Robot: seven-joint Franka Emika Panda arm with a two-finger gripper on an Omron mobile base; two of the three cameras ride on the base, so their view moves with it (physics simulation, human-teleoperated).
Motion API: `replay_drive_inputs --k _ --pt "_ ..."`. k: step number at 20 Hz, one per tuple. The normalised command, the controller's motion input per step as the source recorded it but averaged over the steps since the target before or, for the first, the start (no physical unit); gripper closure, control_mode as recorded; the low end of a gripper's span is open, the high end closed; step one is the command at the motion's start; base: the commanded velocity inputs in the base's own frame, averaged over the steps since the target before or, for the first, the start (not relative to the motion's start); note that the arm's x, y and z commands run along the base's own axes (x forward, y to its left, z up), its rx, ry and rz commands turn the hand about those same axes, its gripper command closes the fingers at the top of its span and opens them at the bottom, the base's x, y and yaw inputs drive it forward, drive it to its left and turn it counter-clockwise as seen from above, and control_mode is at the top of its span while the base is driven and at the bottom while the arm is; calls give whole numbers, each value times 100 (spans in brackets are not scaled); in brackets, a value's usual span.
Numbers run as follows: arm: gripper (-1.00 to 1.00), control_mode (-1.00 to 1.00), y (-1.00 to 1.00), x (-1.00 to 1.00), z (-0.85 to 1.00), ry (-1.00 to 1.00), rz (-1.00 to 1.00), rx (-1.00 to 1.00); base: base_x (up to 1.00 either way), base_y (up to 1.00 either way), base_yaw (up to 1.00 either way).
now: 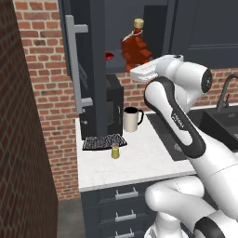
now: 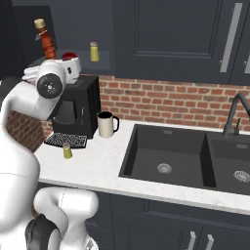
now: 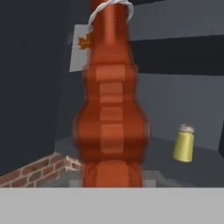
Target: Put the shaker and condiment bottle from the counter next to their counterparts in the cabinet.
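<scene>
Left base view: condiment bottle raised at the open cabinet, clamped in the closed gripper; shaker on the counter. Right base view: yellow shaker shelved inside. Hand view: pale tag bearing a maple leaf, no readable writing.

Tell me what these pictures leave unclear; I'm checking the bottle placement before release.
- Gripper fingers: hand view, hidden behind the red bottle.
- Bottle cap: hand view, cut off by the top edge.
- Small red thing in the cabinet: left base view, part hidden by the open door.
</scene>
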Motion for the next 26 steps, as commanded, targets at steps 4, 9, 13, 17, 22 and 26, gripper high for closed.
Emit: replay_drive_inputs --k 4,9,13,17,22,26 --pt "100 -100 12 6 35 1 -3 -17 0 0 0" --pt "100 -100 30 0 13 1 -1 -15 0 0 0" --pt "100 -100 3 13 -8 8 0 0 0 0 0" --pt "100 -100 0 14 0 6 1 6 0 0 0" --pt "100 -100 13 12 -6 2 4 1 0 0 0" --pt "100 -100 16 12 -2 1 0 12 0 0 0"
